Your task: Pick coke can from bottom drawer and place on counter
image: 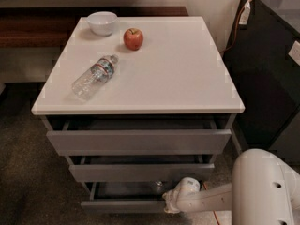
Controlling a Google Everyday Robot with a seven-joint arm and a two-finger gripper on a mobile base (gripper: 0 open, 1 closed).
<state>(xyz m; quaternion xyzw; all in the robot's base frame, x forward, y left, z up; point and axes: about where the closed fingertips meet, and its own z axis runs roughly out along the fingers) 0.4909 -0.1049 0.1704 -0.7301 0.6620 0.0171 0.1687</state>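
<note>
Coke can [158, 186]: only a small dim shape with a silvery glint shows, inside the bottom drawer [121, 205], low in the frame and near centre.
Can axis: cannot tell; the glint suggests one silvery end faces up, but the body is lost in shadow.
Bottom drawer: pulled out further than the two drawers above, its shallow grey front nearest the lower edge.
Arm: white, entering from the lower right corner as a thick rounded link, then a slimmer forearm running leftward and roughly level toward the drawer.
Gripper [174, 199]: at the right end of the bottom drawer's opening, low over its front edge, pointing left.
Grip state: closed.
Can relative to gripper: just left of it and slightly higher in the frame; contact cannot be told.
Counter [178, 74]: white square top filling the middle of the frame.
On the counter: white bowl [102, 22] at upper left, red apple [133, 38] beside it, clear water bottle [95, 76] lying on its side.
</note>
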